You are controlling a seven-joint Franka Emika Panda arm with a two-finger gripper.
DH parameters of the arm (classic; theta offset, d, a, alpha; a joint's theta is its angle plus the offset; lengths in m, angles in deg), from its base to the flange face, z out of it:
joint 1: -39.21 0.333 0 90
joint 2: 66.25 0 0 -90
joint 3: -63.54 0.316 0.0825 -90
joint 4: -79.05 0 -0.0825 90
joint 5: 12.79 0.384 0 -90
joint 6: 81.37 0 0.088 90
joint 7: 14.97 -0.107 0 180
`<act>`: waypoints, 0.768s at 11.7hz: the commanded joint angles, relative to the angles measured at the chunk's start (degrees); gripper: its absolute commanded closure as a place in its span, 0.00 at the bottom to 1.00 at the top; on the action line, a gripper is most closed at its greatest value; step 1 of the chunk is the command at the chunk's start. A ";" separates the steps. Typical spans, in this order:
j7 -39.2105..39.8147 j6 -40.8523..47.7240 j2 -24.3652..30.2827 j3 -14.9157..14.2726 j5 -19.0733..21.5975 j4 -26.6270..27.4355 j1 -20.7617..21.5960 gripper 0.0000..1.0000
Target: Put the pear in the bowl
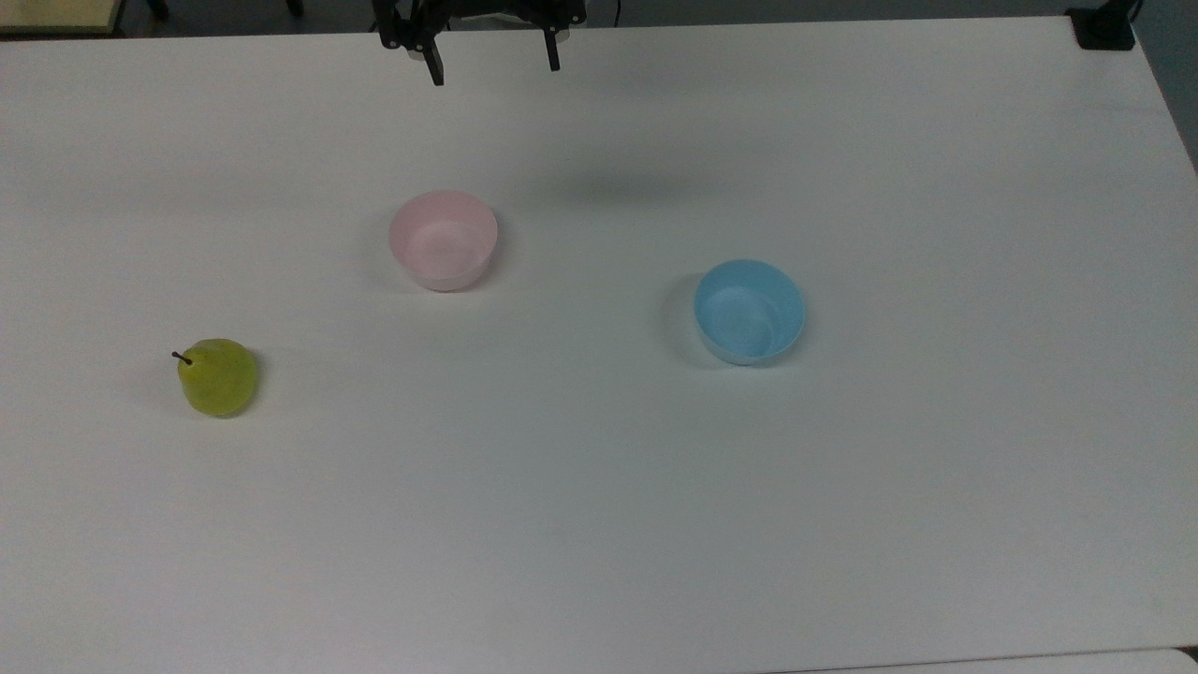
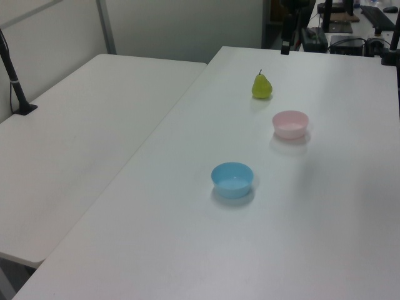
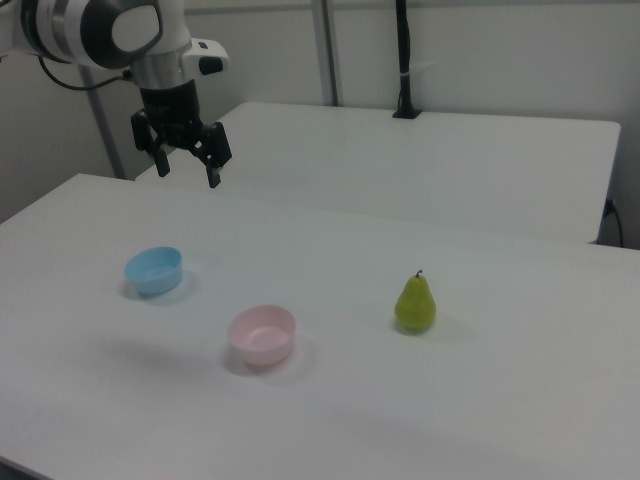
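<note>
On the white table [image 1: 842, 515] the pear [image 1: 218, 376] stands upright at the top view's left, well apart from the pink bowl [image 1: 443, 240] and blue bowl [image 1: 749, 312]; gripper [image 1: 493, 65] hangs high, fingers spread wide, empty

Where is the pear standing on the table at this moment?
In the top view the pear stands upright on the white table, at the top view's left, nearest the pink bowl and touching nothing.

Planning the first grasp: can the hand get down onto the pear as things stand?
Probably yes. The hand hangs open, high above the table, and the pear stands upright alone, well apart from the pink bowl and blue bowl.
</note>
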 commanded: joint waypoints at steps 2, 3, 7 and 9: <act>-1.10 -0.25 -0.36 0.05 -0.26 -0.45 0.41 0.00; -1.10 -0.34 -0.27 0.05 -0.26 -0.37 0.42 0.00; -1.11 -0.43 -0.27 0.05 -0.26 -0.45 0.33 0.00; -0.50 -0.16 -0.10 -0.12 -0.26 -0.45 0.33 0.00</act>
